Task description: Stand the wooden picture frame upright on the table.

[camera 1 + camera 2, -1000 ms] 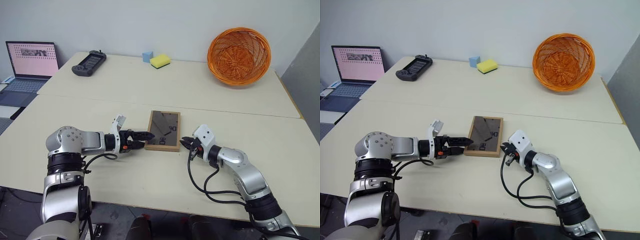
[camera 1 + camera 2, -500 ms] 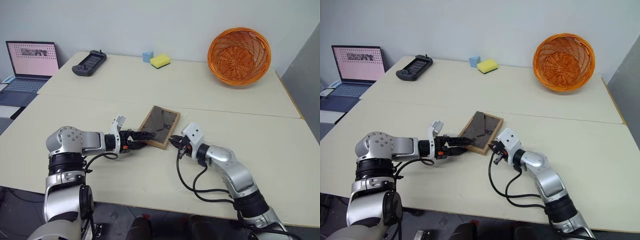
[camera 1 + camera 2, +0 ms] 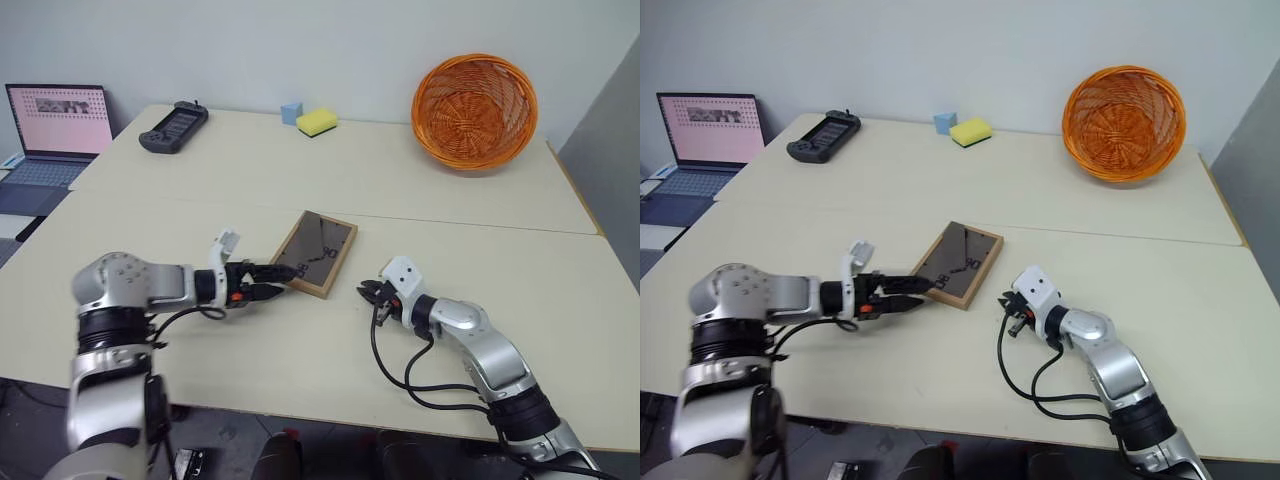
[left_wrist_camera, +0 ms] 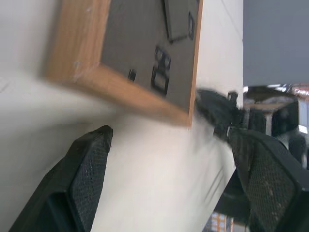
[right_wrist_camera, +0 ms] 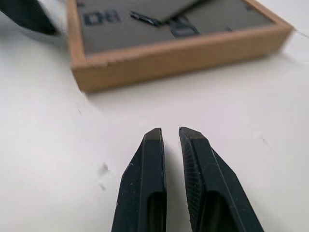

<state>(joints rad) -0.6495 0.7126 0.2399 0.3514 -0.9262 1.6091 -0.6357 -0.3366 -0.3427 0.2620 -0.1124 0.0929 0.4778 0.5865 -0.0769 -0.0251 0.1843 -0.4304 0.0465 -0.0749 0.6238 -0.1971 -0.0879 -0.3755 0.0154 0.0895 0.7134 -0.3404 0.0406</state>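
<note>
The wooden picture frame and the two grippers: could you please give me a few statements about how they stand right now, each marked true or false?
1. The wooden picture frame lies flat on the table with its dark grey back up. True.
2. The right gripper is clamped on the frame's edge. False: it is shut on nothing, a little apart from the frame.
3. The left gripper is open, its fingers near the frame's near corner. True.
4. The frame already stands upright on its stand. False: it is still lying down.
5. The orange basket sits right beside the frame. False: it is at the far right of the table.
</note>
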